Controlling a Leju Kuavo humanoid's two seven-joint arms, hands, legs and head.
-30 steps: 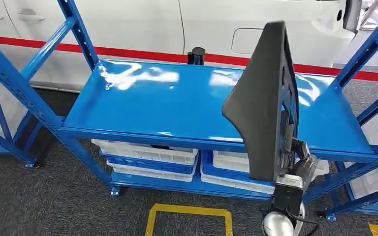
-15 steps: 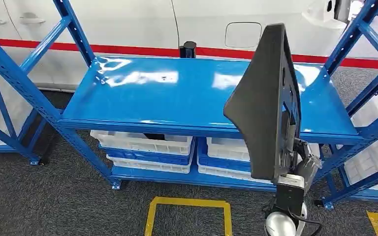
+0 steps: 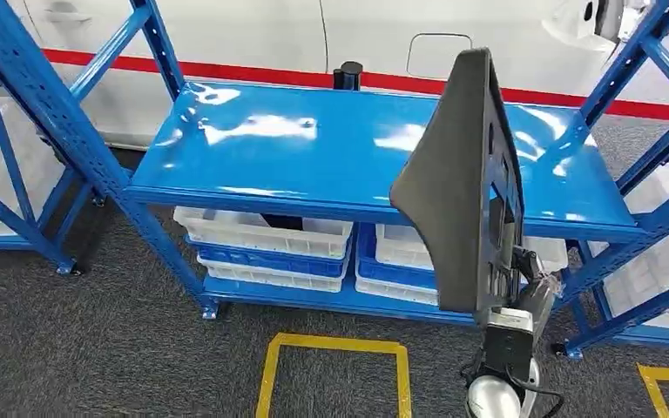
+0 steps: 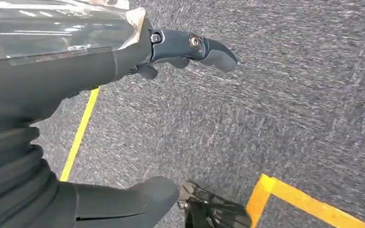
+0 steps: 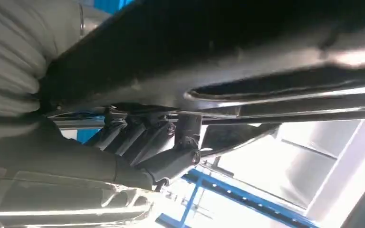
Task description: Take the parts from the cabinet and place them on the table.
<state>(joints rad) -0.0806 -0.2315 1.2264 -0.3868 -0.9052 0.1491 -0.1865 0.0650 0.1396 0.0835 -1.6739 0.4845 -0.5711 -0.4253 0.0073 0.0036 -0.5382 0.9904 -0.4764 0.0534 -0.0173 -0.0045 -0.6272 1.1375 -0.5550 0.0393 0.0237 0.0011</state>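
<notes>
- right hand (image 3: 523, 292) sits at about five o'clock in the head view, at the bottom of the frame, clasping the lower edge of the black part (image 3: 466, 183); in the right wrist view its fingers (image 5: 157, 142) are curled up against the underside of the dark panel (image 5: 228, 52).
- left hand (image 4: 123, 61) hangs over grey carpet (image 4: 290, 95) crossed by yellow floor tape (image 4: 78, 135); its fingers are spread with nothing between them, so it is released.
- the black part stands upright on edge, rising from the hand toward one o'clock, its top overlapping the view of the shelf behind; it touches nothing but the hand.
- a yellow floor box (image 3: 335, 370) lies at six o'clock on the carpet, just before the rack.
- the blue shelf (image 3: 314, 157) spreads across the centre, twelve o'clock from the hand; white bins (image 3: 266, 235) sit on the tier beneath.
- farthest, at twelve o'clock, a white car with a red stripe (image 3: 253, 71).
- judged step: the part is out of the cabinet and being carried away from the blue rack; placing is not yet done.
- the next move seems to call for backing farther away from the rack with the tall panel held, to take it to the table.
</notes>
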